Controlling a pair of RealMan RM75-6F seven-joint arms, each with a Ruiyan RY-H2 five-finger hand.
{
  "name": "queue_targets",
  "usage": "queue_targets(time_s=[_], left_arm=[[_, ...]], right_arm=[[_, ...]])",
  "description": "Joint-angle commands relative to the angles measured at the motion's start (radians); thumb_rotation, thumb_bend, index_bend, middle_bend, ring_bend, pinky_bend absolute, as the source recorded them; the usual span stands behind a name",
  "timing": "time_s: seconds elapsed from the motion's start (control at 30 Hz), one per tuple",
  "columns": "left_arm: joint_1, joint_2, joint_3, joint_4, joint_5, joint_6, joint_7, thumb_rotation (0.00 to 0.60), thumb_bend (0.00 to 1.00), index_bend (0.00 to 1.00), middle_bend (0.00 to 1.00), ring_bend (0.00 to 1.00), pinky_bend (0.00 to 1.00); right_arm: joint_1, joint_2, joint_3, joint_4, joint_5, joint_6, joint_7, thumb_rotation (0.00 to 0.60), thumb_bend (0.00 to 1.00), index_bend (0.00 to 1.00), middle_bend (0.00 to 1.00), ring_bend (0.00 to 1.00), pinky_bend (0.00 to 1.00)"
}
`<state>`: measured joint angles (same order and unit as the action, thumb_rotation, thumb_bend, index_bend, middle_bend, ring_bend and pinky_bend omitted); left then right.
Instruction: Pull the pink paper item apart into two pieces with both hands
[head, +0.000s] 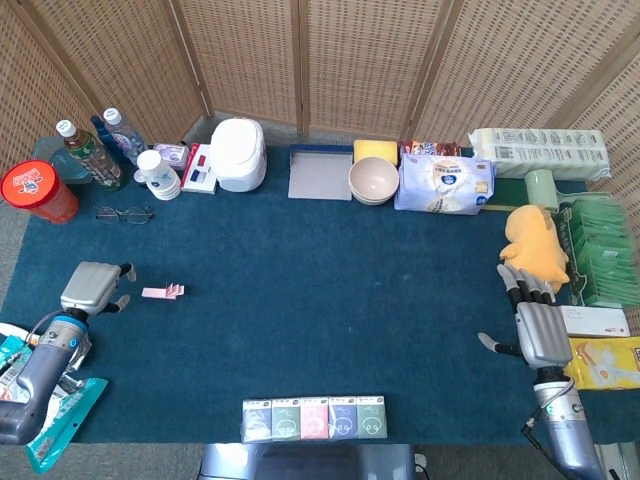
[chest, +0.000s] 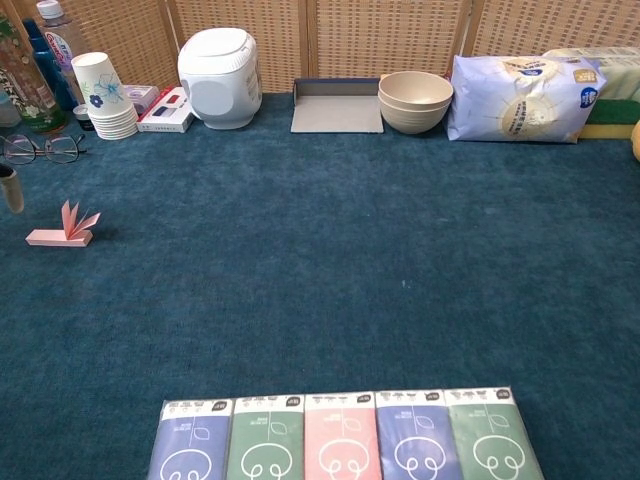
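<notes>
The pink paper item (head: 163, 292) lies flat on the blue cloth at the far left, with small flaps standing up at one end (chest: 65, 228). My left hand (head: 92, 286) hovers just left of it, holding nothing, its fingers pointing toward the paper without touching. In the chest view only a fingertip (chest: 11, 188) shows at the left edge. My right hand (head: 532, 318) hovers at the right edge of the cloth, fingers spread and nothing in it, far from the paper.
Five coloured packets (head: 314, 418) line the near edge. Along the back stand bottles (head: 88, 152), stacked cups (head: 157, 175), a white cooker (head: 239, 154), a grey tray (head: 320, 173), bowls (head: 374, 181) and a wipes pack (head: 443, 185). Glasses (head: 124, 214) lie behind the paper; a yellow toy (head: 536, 247) sits right.
</notes>
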<state>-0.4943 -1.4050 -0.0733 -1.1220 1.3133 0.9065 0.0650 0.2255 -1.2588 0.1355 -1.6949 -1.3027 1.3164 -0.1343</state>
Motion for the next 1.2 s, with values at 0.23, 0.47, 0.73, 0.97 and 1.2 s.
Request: queue_targets(time_s=[0.23, 0.47, 0.73, 0.97, 1.2], left_arm=[[-0.009, -0.059, -0.004, 0.047, -0.009, 0.004, 0.001, 0.6, 0.3, 0.42, 1.0, 1.0, 1.0], [-0.016, -0.079, -0.007, 0.055, -0.012, 0.007, 0.008, 0.6, 0.3, 0.42, 1.0, 1.0, 1.0], [-0.019, -0.09, -0.008, 0.054, -0.013, 0.012, 0.016, 0.6, 0.31, 0.43, 1.0, 1.0, 1.0], [-0.018, -0.091, -0.003, 0.051, -0.013, 0.015, 0.021, 0.6, 0.31, 0.43, 1.0, 1.0, 1.0], [-0.017, -0.099, 0.0, 0.054, -0.019, 0.014, 0.033, 0.6, 0.3, 0.43, 1.0, 1.0, 1.0]], right_arm=[[-0.008, 0.006, -0.002, 0.0, 0.005, 0.007, 0.006, 0.559, 0.09, 0.0, 0.02, 0.0, 0.1], [-0.015, 0.014, -0.003, -0.001, 0.004, 0.014, 0.018, 0.559, 0.09, 0.0, 0.02, 0.0, 0.1], [-0.022, 0.021, -0.004, -0.001, 0.004, 0.02, 0.034, 0.559, 0.09, 0.0, 0.02, 0.0, 0.1], [-0.024, 0.023, -0.004, 0.003, 0.001, 0.02, 0.047, 0.559, 0.09, 0.0, 0.02, 0.0, 0.1], [-0.026, 0.024, -0.005, 0.007, 0.0, 0.02, 0.055, 0.56, 0.09, 0.0, 0.02, 0.0, 0.1]])
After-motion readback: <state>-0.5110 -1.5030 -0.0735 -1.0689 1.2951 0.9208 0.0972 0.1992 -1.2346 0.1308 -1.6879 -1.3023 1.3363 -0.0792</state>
